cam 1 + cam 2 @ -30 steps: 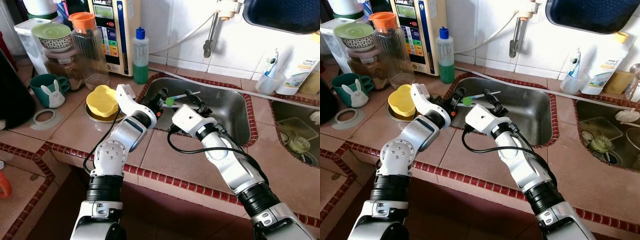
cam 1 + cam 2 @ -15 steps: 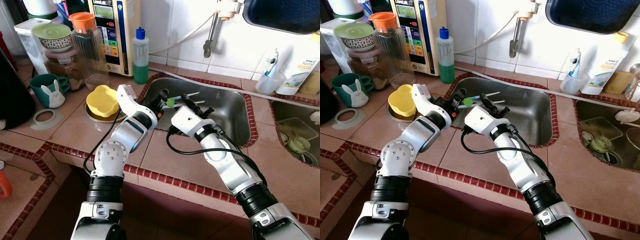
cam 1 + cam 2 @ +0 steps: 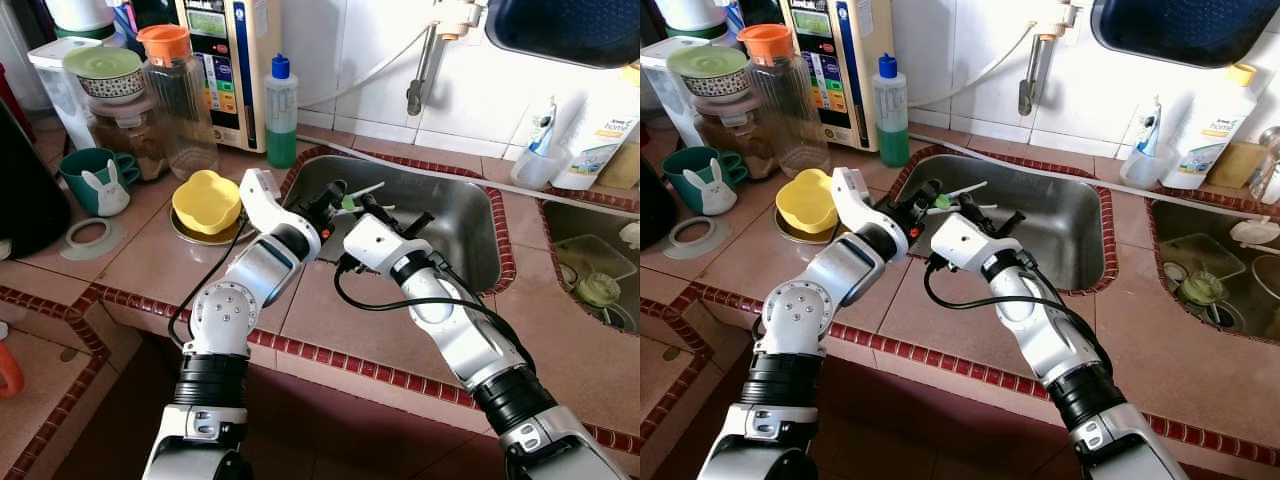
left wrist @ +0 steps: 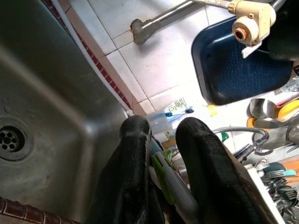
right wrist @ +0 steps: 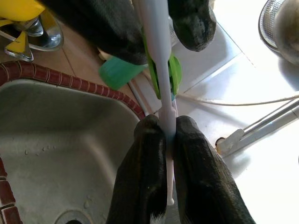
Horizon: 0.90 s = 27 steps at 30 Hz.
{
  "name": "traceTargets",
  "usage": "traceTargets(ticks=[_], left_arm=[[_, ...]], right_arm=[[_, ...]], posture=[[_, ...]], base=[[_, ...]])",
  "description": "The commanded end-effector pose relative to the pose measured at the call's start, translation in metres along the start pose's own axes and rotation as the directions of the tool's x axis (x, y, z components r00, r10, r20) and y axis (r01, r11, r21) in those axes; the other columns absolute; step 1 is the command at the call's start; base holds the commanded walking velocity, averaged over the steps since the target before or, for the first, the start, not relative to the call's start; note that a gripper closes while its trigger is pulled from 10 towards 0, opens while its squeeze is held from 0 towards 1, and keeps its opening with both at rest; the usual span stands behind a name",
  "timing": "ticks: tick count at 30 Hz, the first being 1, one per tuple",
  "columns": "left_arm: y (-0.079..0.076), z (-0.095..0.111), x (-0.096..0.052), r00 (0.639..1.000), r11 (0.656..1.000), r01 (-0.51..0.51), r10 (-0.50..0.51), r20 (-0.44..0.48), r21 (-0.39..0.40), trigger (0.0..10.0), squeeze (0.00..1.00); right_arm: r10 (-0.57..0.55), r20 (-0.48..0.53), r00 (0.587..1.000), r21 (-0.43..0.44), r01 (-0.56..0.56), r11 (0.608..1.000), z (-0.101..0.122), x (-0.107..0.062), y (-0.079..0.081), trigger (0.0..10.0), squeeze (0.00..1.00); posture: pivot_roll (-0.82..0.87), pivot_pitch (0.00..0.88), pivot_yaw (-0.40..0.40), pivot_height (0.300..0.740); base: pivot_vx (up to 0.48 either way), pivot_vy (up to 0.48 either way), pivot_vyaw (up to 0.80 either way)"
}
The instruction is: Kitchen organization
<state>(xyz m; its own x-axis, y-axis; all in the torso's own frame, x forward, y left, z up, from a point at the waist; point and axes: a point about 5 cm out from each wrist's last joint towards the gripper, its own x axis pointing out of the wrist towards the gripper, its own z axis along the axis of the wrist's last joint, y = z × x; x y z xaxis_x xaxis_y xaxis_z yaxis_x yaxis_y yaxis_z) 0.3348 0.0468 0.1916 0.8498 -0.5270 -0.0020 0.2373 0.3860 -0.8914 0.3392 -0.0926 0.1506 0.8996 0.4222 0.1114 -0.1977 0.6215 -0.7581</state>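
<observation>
— Black fingers of our right gripper [image 5: 169, 135] pinch a pair of white chopsticks joined by a green clip [image 5: 159, 51]; our left gripper [image 4: 161, 140] clamps the same pair.

— We hold them over the steel sink [image 3: 455, 225], near its rim at nine o'clock. At nine o'clock from our grippers sits a yellow bowl [image 3: 205, 200].
</observation>
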Motion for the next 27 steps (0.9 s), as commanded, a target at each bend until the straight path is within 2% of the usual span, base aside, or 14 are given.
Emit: traceTargets(ticks=[1, 5, 6, 10, 11, 12, 13, 14, 15, 18, 24, 27], left_arm=[[-0.005, -0.039, 0.007, 0.996, 0.994, -0.014, 0.004, -0.094, -0.104, 10.0, 1.00], [-0.004, -0.039, 0.007, 0.995, 0.994, -0.017, 0.007, -0.097, -0.106, 10.0, 1.00], [-0.004, -0.039, 0.007, 0.995, 0.994, -0.017, 0.007, -0.098, -0.105, 10.0, 1.00], [-0.004, -0.039, 0.006, 0.995, 0.995, -0.015, 0.005, -0.099, -0.100, 10.0, 1.00], [-0.004, -0.039, 0.006, 0.995, 0.995, -0.013, 0.003, -0.098, -0.100, 10.0, 1.00], [-0.005, -0.038, 0.006, 0.995, 0.996, 0.003, -0.012, -0.094, -0.088, 10.0, 1.00], [-0.005, -0.038, 0.006, 0.995, 0.996, 0.003, -0.012, -0.094, -0.088, 10.0, 1.00], [-0.006, -0.035, 0.006, 0.996, 0.998, 0.016, -0.022, -0.089, -0.064, 10.0, 1.00], [-0.008, -0.033, 0.006, 0.996, 0.998, 0.026, -0.030, -0.083, -0.049, 10.0, 1.00], [-0.009, -0.029, 0.007, 0.997, 0.999, 0.038, -0.040, -0.072, -0.024, 10.0, 1.00], [-0.013, -0.022, 0.008, 0.997, 0.998, 0.050, -0.052, -0.048, -0.046, 10.0, 1.00], [-0.020, -0.019, 0.008, 0.996, 0.995, 0.087, -0.088, -0.030, -0.050, 10.0, 1.00]], right_arm=[[-0.086, 0.034, 0.996, 0.020, 0.085, 0.996, 0.005, 0.003, -0.017, 0.0, 0.27], [-0.089, 0.035, 0.995, 0.020, 0.089, 0.996, 0.005, 0.003, -0.018, 0.0, 0.27], [-0.089, 0.036, 0.995, 0.020, 0.089, 0.996, 0.005, 0.003, -0.018, 0.5, 0.27], [-0.088, 0.036, 0.995, 0.021, 0.088, 0.996, 0.005, 0.003, -0.017, 0.4, 0.27], [-0.087, 0.035, 0.996, 0.023, 0.086, 0.996, 0.005, 0.003, -0.017, 2.4, 0.09], [-0.082, 0.031, 0.996, 0.026, 0.081, 0.996, 0.004, 0.003, -0.016, 4.7, 0.00], [-0.082, 0.031, 0.996, 0.026, 0.081, 0.996, 0.004, 0.003, -0.016, 4.7, 0.00], [-0.079, 0.029, 0.996, 0.026, 0.079, 0.997, 0.004, 0.003, -0.015, 7.1, 0.00], [-0.078, 0.028, 0.997, 0.026, 0.077, 0.997, 0.004, 0.002, -0.015, 10.0, 0.00], [-0.075, 0.026, 0.997, 0.026, 0.074, 0.997, 0.003, 0.002, -0.014, 10.0, 0.00], [-0.066, 0.020, 0.998, 0.020, 0.066, 0.998, 0.001, 0.002, -0.013, 10.0, 0.00], [-0.062, 0.013, 0.998, 0.016, 0.061, 0.998, -0.001, 0.002, -0.013, 10.0, 0.00]], posture=[[0.07, 0.012, 0.010, 0.740], [0.07, 0.011, 0.010, 0.740], [0.07, 0.011, 0.010, 0.740], [0.07, 0.011, 0.010, 0.740], [0.07, 0.011, 0.010, 0.740], [0.07, 0.011, 0.011, 0.740], [0.07, 0.011, 0.011, 0.740], [0.07, 0.011, 0.011, 0.740], [0.07, 0.013, 0.012, 0.740], [0.07, 0.012, 0.011, 0.740], [0.08, 0.014, 0.009, 0.740], [0.08, 0.015, 0.007, 0.740]], base=[[0.000, 0.000, 0.00], [0.000, 0.000, 0.00], [0.000, 0.000, 0.00], [0.000, 0.000, 0.00], [0.000, 0.000, 0.00], [0.000, 0.000, 0.00], [0.000, 0.000, 0.00], [0.000, 0.000, 0.00], [0.000, 0.000, 0.00], [0.000, 0.000, 0.00], [0.000, 0.000, 0.00], [0.000, 0.000, 0.00]])
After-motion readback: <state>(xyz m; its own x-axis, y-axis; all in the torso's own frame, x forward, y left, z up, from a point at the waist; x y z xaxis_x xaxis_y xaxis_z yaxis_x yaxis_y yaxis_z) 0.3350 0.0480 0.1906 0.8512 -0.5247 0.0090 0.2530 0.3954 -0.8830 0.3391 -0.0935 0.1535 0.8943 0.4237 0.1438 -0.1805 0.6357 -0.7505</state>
